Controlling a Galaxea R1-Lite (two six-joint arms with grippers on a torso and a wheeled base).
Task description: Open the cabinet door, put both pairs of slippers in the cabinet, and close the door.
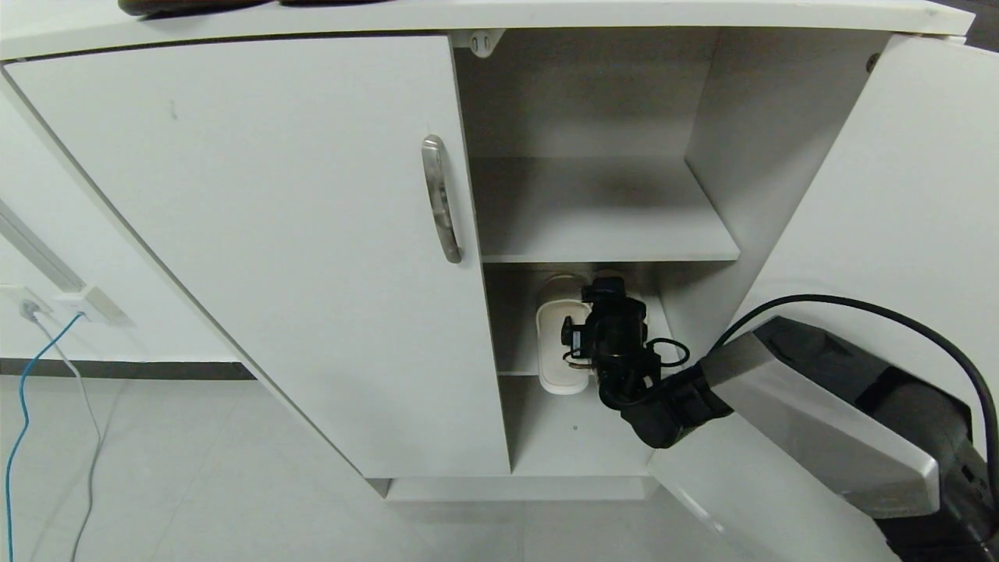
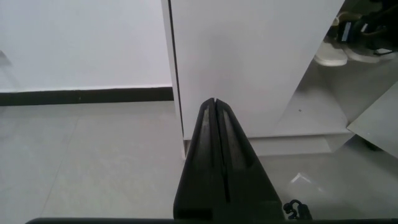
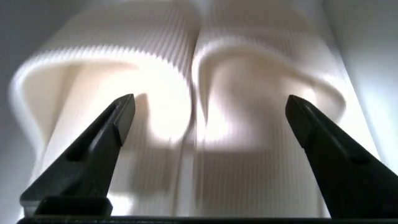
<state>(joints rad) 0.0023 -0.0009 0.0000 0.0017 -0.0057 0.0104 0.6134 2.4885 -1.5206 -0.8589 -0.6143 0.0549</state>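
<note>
Right gripper (image 3: pixel 211 104), jaws spread wide, faces the slippers (image 1: pixel 558 347) low in the cabinet (image 1: pixel 741 140), their length running straight ahead along its reach.

Silver-grey right arm (image 1: pixel 812 414) with black joints, looping black cable (image 1: pixel 858 301) (thin), black wedge-fingered hand (image 3: pixel 210 102).

— What sort of place is this?
— A plain room, home-like. A white cabinet (image 1: pixel 234 234) with a shelf (image 1: pixel 601 211) stands on a pale tiled floor (image 1: pixel 195 484).
— What else shows it?
— Beyond the closed jaws of the left gripper (image 2: pixel 214 104) runs a white wall (image 2: pixel 74 43) with a dark skirting (image 2: pixel 81 95). There is also a socket (image 1: pixel 31 306) with a blue cable (image 1: pixel 19 421).
— And the home part?
— Slippers (image 3: pixel 199 74) lie just ahead of the spread jaws of the right gripper (image 3: pixel 210 104), in the lower compartment. Real hallway or mock-up, I cannot tell.
</note>
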